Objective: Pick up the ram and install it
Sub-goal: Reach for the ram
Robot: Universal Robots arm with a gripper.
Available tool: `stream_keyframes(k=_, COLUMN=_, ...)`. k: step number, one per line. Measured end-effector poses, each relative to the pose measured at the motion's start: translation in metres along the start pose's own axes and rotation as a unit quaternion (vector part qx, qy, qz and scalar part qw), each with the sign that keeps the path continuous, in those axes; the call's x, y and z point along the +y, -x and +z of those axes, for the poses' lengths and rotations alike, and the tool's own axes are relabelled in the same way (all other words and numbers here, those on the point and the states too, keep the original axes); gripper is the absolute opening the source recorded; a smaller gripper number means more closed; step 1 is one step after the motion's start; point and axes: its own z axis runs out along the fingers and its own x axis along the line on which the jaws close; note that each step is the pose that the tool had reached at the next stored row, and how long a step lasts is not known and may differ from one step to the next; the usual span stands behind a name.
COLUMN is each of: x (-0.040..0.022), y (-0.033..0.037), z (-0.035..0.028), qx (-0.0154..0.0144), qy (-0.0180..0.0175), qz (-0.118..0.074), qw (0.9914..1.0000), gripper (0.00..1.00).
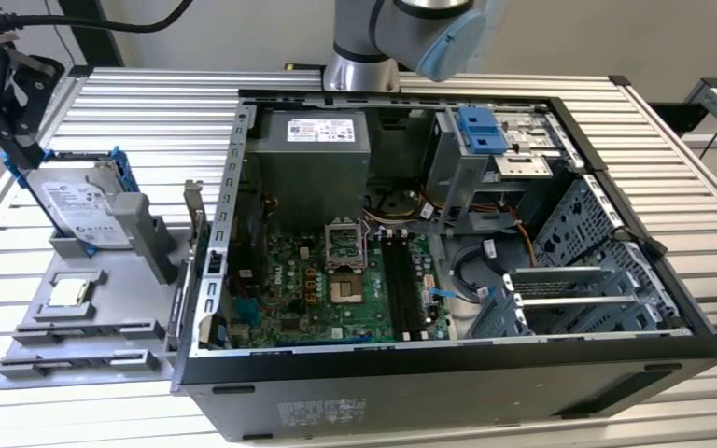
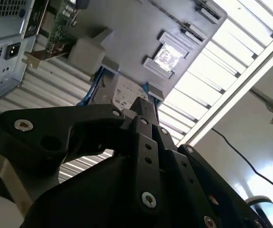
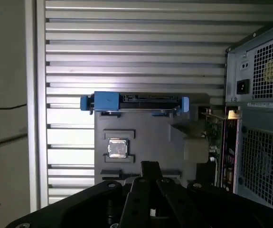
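Note:
My gripper (image 1: 22, 145) hangs over the exterior view's left side, above the grey parts tray (image 1: 35, 359) that lies beside the open computer case (image 1: 458, 373). In both wrist views its black fingers (image 3: 149, 167) meet at the tips, and nothing shows between them (image 2: 141, 105). The ram is in view in the long holders at the tray's front; no stick shows at the fingertips. The motherboard (image 1: 296, 280) lies in the case floor with its long black slots (image 1: 399, 280) to the right of the processor socket.
A silver hard drive in a blue bracket (image 1: 78, 201) stands on the tray under the gripper. A small square chip (image 1: 70, 291) rests mid-tray, and a green card (image 1: 193, 210) stands at the case wall. The drive cage (image 1: 496, 140) fills the case's far right. The slatted metal table (image 1: 147, 103) lies all around.

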Motion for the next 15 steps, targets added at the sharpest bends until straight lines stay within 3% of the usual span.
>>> stream_keyframes(k=15, x=-0.0491, y=-0.0020, z=0.0016, qx=0.0000, qy=0.0001, qz=0.000, qw=1.00000, gripper=0.00)
